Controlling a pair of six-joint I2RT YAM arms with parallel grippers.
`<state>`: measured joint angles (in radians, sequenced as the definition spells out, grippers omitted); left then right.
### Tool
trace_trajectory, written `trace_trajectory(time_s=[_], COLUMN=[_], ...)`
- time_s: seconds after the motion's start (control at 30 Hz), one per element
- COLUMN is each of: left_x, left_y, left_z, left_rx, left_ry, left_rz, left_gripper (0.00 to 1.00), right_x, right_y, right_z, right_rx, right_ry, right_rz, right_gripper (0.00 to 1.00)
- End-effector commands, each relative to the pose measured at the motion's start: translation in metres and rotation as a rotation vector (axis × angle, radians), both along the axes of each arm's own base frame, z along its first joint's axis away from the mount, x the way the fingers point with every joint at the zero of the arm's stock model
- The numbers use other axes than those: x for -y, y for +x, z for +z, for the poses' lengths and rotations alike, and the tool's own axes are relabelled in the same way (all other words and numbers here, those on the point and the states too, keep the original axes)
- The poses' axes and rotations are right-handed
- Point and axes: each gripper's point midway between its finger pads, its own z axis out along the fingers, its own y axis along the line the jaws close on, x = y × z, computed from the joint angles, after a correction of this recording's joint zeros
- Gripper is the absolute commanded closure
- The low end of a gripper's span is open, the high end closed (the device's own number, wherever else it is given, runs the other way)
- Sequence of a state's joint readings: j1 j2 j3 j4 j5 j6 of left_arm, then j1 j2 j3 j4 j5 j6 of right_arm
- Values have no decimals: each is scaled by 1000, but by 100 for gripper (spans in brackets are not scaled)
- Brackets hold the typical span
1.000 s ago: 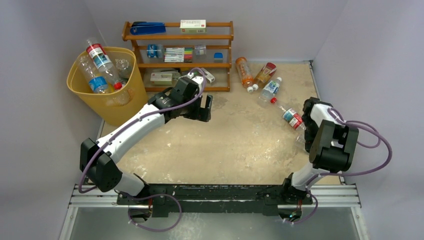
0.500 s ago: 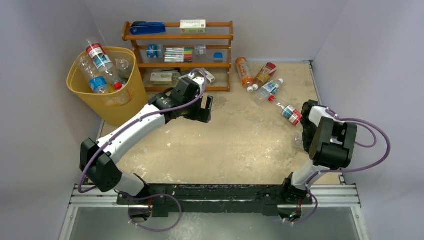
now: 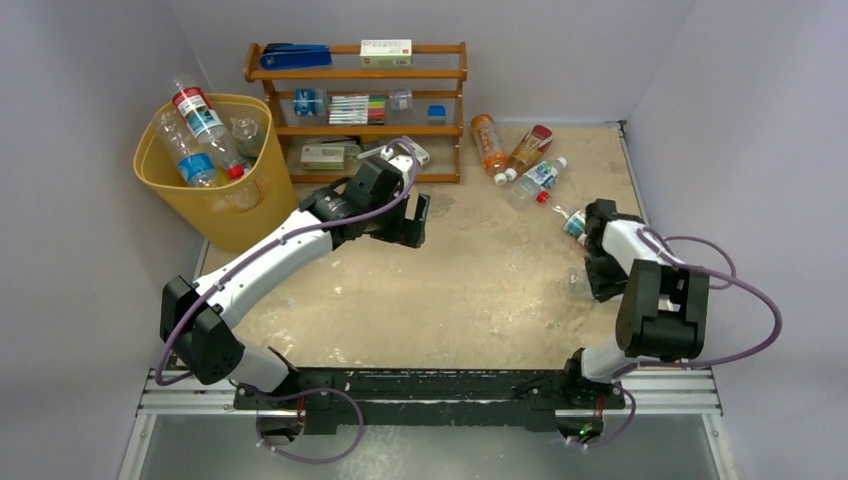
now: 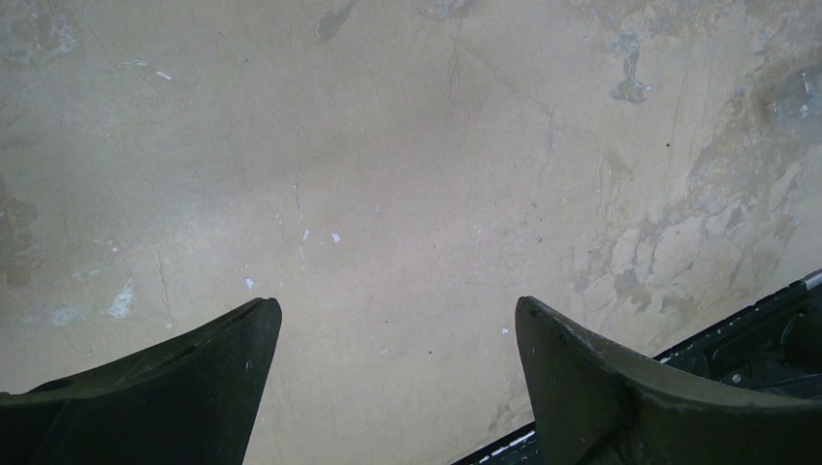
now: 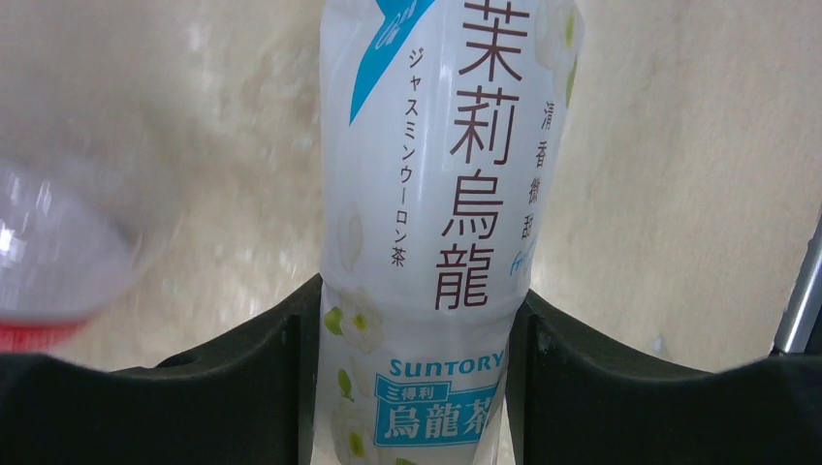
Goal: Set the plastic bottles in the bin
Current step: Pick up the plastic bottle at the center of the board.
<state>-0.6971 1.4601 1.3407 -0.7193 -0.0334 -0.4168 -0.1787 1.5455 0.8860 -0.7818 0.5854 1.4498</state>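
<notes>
Two pads of my right gripper point(image 5: 417, 310) are pressed on opposite flanks of the pale plastic tea bottle with white-and-blue printed label point(image 5: 436, 165). Its body runs straight ahead from between my fingers point(image 5: 262, 368). Can't tell if it's off the surface.

Handling, my read:
- thin-walled, probably light, dents under a hard squeeze
- glossy label film, likely slippery
- contents unknown, fill level not visible

The grip sits on the labelled mid-body, where the walls are parallel. I'd keep it there rather than on the tapered neck, with moderate force only.

A clear plastic bottle with a red label point(image 5: 48, 252) lies just left of my left finger, blurred and very close. It could get nudged on lift.

Left gripper point(image 4: 395, 310) is spread wide with nothing between, over bare tan tabletop point(image 4: 388, 145).

The yellow mesh-sided plastic bin point(image 3: 235, 215) is far to my left, beyond the left gripper, and already holds several bottles.
</notes>
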Motion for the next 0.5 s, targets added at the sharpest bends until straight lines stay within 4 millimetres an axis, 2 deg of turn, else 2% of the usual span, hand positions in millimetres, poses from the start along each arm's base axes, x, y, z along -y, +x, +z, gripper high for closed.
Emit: trace_trajectory(time_s=[0.0, 0.2, 0.3, 0.37, 0.47], left_x=[8, 19, 29, 36, 44], left_y=[4, -1, -2, -3, -2], left_z=[26, 37, 41, 43, 47], left_rx=[68, 67, 59, 51, 42], left_ry=[-68, -150, -210, -245, -296], left_rz=[-4, -28, -42, -49, -46], left_gripper=[9, 8, 8, 8, 8], right_x=[-30, -63, -76, -86, -105], right_y=[2, 22, 38, 48, 58], right_z=[24, 65, 91, 113, 152], right_rx=[32, 178, 290, 379, 550], right_ry=[11, 40, 41, 33, 12], right_rz=[84, 341, 565, 712, 927], right_gripper=[57, 65, 68, 70, 68])
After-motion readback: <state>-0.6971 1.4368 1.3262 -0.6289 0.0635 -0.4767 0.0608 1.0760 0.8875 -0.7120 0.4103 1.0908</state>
